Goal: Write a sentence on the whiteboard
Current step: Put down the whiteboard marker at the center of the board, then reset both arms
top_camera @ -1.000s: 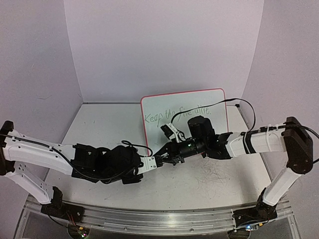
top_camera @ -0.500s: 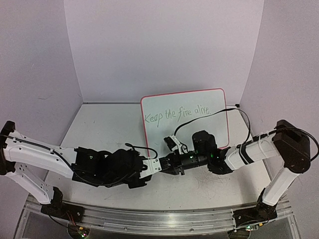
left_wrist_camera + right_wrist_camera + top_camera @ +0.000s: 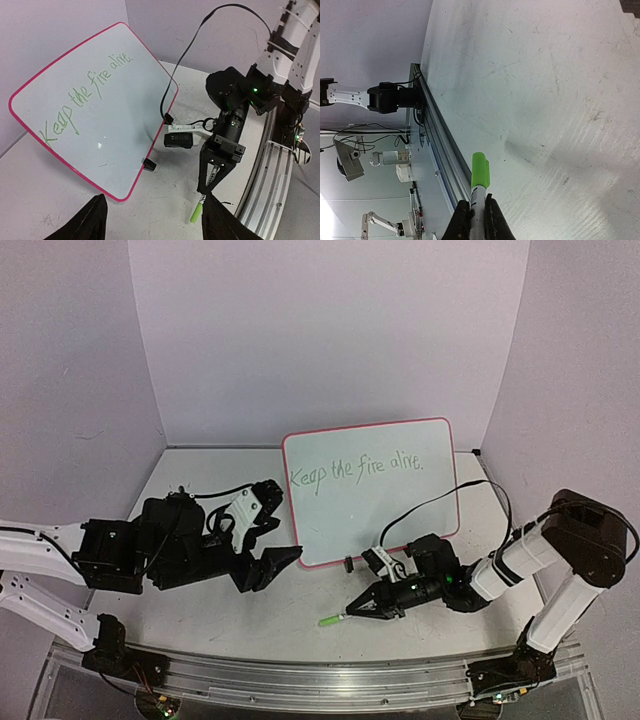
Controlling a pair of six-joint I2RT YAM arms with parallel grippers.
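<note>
Placement of the pen at the close of a writing task. The large white rectangular whiteboard with a thin red-pink rim (image 3: 385, 525) stands tilted back at the centre rear of the scuffed white table (image 3: 200, 490), propped on small black clip feet (image 3: 148, 165). The thin green handwritten sentence (image 3: 355, 468), "Keep the fire alive.", runs across its upper part and reads as finished.

The right gripper (image 3: 362, 610) hangs low over the table in front of the board, its jaws clamped on a slim white marker (image 3: 477, 197) whose bright green cap (image 3: 328, 620) points left across the table. The left gripper (image 3: 155, 200) stands to the left of the board with its fingers spread wide and nothing between them.

The step in hand appears to be laying the marker down. It is best done by lowering the barrel until it lies flat on the table, then parting the jaws, so that the pen does not drop or roll. Both arms should stay well off the board face, where the ink would smear.

No container appears in any view; the cap is the only enclosing part, seated on the marker's free end.
</note>
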